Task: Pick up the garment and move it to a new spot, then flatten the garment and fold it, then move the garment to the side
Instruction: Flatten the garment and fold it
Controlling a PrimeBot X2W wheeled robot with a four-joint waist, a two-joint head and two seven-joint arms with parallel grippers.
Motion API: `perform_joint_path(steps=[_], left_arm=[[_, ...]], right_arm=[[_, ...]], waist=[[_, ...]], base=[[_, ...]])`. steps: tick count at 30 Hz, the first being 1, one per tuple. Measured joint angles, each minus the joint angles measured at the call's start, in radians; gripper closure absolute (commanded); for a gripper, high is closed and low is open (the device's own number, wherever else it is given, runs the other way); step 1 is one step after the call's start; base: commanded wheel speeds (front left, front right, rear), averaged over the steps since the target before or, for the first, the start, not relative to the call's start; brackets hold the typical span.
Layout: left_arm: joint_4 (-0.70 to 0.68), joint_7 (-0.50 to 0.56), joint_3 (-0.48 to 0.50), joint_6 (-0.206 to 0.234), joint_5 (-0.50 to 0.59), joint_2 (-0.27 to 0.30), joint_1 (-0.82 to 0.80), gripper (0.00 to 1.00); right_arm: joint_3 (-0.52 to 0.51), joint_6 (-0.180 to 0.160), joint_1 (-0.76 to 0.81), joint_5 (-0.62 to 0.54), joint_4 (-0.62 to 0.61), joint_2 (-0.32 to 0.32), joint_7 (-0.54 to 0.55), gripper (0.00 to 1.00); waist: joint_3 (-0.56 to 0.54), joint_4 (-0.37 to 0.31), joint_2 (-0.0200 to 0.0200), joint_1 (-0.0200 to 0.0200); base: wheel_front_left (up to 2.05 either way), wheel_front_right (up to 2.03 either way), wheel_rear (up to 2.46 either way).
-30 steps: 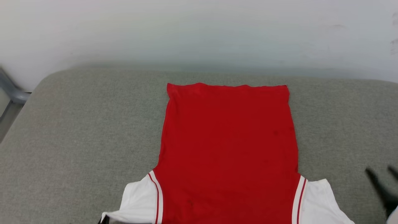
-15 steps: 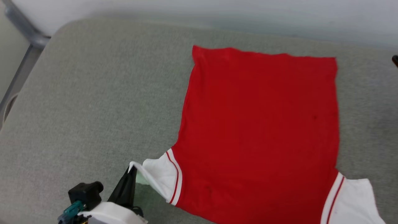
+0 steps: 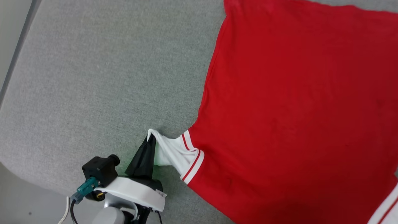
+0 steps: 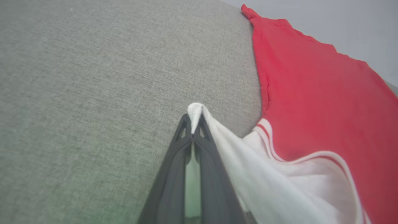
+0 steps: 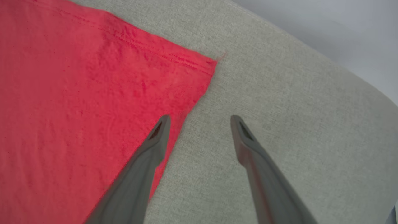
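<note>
Sleeve [image 3: 169, 152] bunches tighter than before | left gripper [image 3: 151, 139] fingers clamped on its tip | right gripper [image 5: 200, 119] fingers apart | carry it inward low, keeping garment [image 3: 295, 109] flat

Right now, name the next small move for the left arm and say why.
Probably carry the white sleeve inward over the red garment: the left jaws are shut on the sleeve's lifted edge, the body lies flat on the grey cushion, and the sleeve is not yet folded.

Grey fabric cushion [image 3: 93, 77] against a pale wall [image 5: 342, 28].
</note>
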Motion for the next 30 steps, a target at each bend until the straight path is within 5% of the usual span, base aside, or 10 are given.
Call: perform_joint_path(steps=[7,15,16,17,30], left_arm=[[0.009,0.000,0.029,-0.044,0.042,-0.055,-0.040,1.00],[0.034,-0.006,0.060,-0.091,0.081,-0.104,-0.063,1.00],[0.038,-0.006,0.065,-0.094,0.086,-0.109,-0.064,1.00],[0.042,-0.006,0.069,-0.099,0.089,-0.112,-0.065,1.00],[0.095,-0.003,0.120,-0.118,0.128,-0.128,-0.028,1.00]], right_arm=[[-0.008,0.000,-0.065,-0.087,0.054,0.023,0.058,0.00],[0.012,0.000,-0.053,-0.087,0.040,-0.023,0.092,0.00],[0.011,0.000,-0.053,-0.087,0.040,-0.025,0.092,0.74],[0.011,0.000,-0.052,-0.086,0.039,-0.026,0.088,1.00],[0.001,0.000,0.004,-0.005,0.071,0.039,-0.164,1.00]], waist=[[0.110,0.040,0.0000,0.0000],[0.169,0.069,0.0000,-0.0007],[0.169,0.069,0.0000,-0.0007],[0.169,0.068,0.0000,-0.0007],[0.046,0.023,0.0000,-0.0001]], base=[[0.00,0.00,0.00],[0.00,0.00,0.00],[0.00,0.00,0.00],[0.00,0.00,0.00],[0.00,0.00,0.00]])
